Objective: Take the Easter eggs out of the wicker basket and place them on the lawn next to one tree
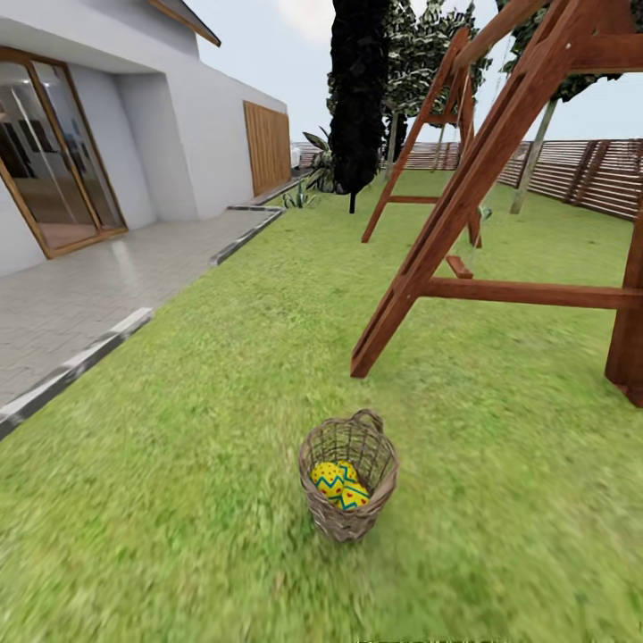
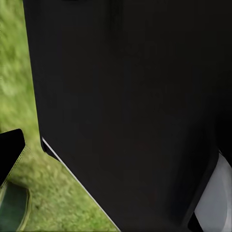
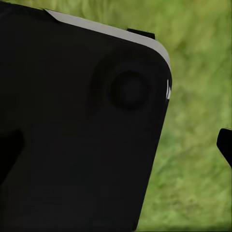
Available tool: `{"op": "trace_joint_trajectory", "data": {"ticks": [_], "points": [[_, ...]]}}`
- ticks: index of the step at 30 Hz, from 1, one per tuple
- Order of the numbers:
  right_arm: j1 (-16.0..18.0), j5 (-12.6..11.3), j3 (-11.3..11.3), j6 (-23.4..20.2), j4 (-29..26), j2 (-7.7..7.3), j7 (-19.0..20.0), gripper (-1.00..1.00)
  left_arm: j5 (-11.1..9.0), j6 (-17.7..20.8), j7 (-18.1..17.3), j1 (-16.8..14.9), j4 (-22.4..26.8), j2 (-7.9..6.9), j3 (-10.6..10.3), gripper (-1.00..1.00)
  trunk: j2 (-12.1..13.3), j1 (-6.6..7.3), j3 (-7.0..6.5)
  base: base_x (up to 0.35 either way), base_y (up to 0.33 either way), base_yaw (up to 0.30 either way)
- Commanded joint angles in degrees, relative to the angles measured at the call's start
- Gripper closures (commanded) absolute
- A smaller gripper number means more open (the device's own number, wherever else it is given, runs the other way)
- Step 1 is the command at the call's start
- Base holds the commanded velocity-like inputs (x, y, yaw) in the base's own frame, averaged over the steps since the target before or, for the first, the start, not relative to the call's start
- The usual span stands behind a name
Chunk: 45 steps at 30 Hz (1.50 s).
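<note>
The wicker basket (image 1: 348, 473) stands upright on the lawn (image 1: 196, 429) in the near middle of the head view. Inside it lie yellow Easter eggs (image 1: 332, 478) with blue zigzag bands and red dots; two show clearly, (image 1: 354, 496) being the nearer one, and a third is hard to make out. A pale leaning tree trunk (image 1: 533, 156) rises far back on the right by the fence. In both wrist views a black body panel (image 2: 125, 111) blocks most of the picture, with grass beside it. A dark finger edge (image 2: 9, 152) shows in the left wrist view, another finger edge (image 3: 225, 145) in the right.
A wooden swing frame (image 1: 464, 205) stands right of the basket, between it and the pale trunk. A black-leaved tree (image 1: 357, 98) and a spiky agave (image 1: 320, 161) stand at the back. A paved terrace (image 1: 80, 295) and the house (image 1: 134, 134) lie left. A slatted fence (image 1: 589, 174) closes the right.
</note>
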<state>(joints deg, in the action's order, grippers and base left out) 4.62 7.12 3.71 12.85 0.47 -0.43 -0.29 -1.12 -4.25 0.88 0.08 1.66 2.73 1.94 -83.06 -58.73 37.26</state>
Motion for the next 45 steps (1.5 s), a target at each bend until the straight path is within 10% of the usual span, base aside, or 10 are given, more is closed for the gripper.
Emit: {"op": "trace_joint_trajectory", "data": {"ticks": [1,45], "points": [[0.04,0.17,0.33,0.16,0.06,-0.01,-0.03,-1.00,-0.11,-0.14,0.09,0.01,0.02,0.01,0.17,-1.00,-0.02,0.00,0.04,0.000,0.000,-0.278],[0.04,0.17,0.33,0.07,0.06,-0.01,-0.06,-1.00,-0.11,-0.14,0.09,0.01,0.02,0.08,0.17,-1.00,-0.02,0.00,0.04,0.000,0.047,-0.150]]}}
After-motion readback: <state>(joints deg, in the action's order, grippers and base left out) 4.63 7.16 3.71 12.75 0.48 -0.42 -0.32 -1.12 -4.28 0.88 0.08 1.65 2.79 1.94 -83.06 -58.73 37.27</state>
